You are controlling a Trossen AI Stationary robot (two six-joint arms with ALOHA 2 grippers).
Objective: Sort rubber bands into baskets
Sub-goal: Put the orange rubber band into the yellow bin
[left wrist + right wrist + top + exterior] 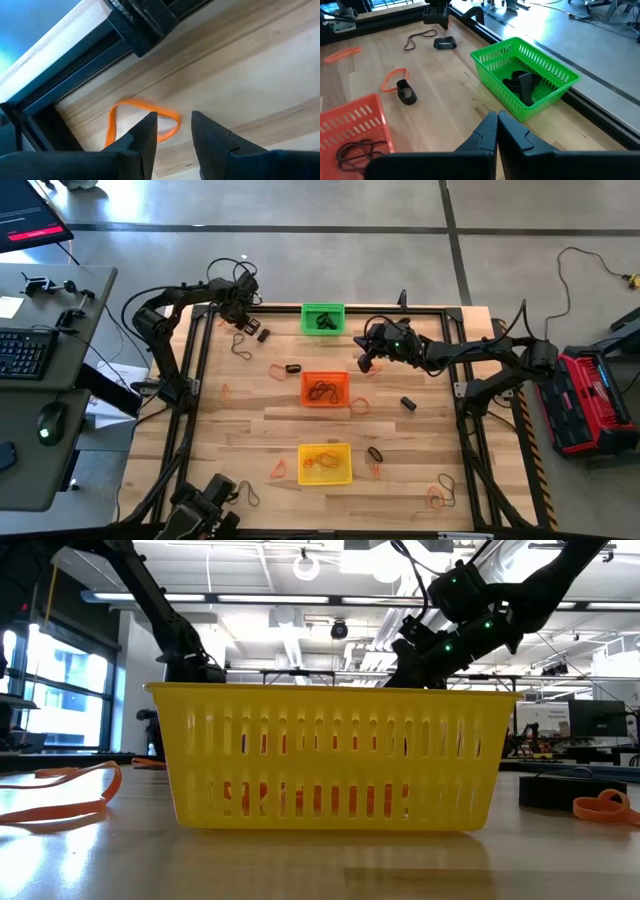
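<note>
My left gripper (174, 122) is open at the table's far left corner, pointing steeply down over a thin orange rubber band (145, 107) that lies flat on the wood beside the black frame rail (90, 65). One fingertip (147, 127) covers part of the loop. My right gripper (497, 125) is shut and holds nothing. It hovers between the green basket (322, 318) and the orange basket (325, 388). The yellow basket (325, 463) stands nearer the front. The green basket (530, 75) holds thick black bands, and the orange basket (355, 130) holds thin dark ones. My left gripper comes at the orange band from above with its two fingers apart. Whether a fingertip touches the loop, I cannot tell.
Loose bands lie about the table: a thin dark one (240, 345), thick black ones (263, 334) (293, 368) (408, 403), and orange ones (360, 406) (437, 498). The black frame rail runs along the table's edges. A desk with a keyboard (25, 350) stands off to the left.
</note>
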